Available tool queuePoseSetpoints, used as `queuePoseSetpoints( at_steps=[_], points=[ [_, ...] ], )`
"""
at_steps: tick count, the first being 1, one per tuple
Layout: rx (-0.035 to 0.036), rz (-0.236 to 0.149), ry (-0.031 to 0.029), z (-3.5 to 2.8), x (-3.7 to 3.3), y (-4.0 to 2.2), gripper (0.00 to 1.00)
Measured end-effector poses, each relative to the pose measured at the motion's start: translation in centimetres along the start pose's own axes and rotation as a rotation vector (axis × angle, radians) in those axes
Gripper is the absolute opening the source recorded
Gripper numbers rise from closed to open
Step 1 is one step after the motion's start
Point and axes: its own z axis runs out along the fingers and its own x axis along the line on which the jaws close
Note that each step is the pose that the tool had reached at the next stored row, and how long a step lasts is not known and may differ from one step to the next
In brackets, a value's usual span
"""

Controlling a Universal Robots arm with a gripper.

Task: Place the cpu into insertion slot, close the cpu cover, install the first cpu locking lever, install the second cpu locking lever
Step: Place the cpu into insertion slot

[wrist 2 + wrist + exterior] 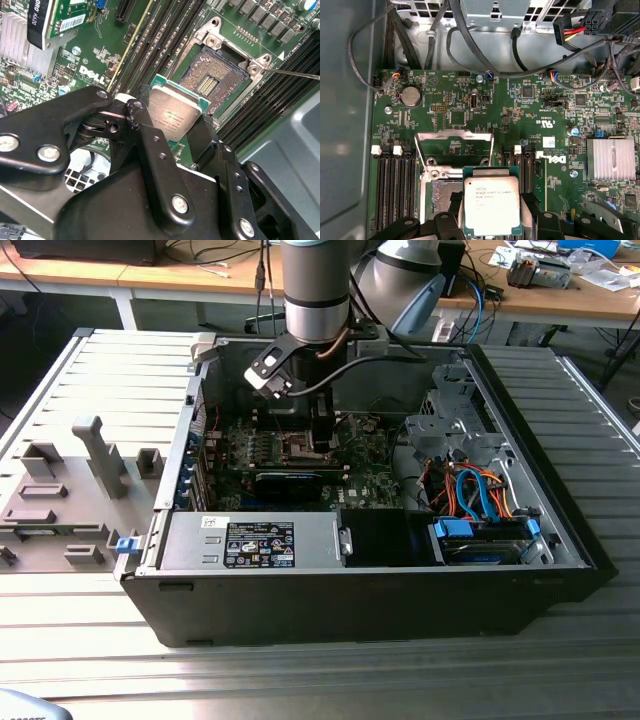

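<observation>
So the jaws were clamped on the cpu (175, 112), holding it flat just above the board (470, 100), roughly square to the open insertion slot (210, 80) but offset to one side, with the cpu cover (454, 134) flipped up.

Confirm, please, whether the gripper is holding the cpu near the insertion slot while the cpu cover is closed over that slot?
Not quite: the cpu cover is open, raised clear of the insertion slot, as the first wrist view shows. The gripper does hold the cpu near the slot.
</observation>
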Motion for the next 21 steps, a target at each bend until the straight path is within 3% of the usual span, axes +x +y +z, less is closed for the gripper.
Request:
queuePoseSetpoints(
  at_steps=[21],
  points=[
    [0.0000,0.000,0.0001,0.13,0.02,-0.60,0.55]
  ],
)
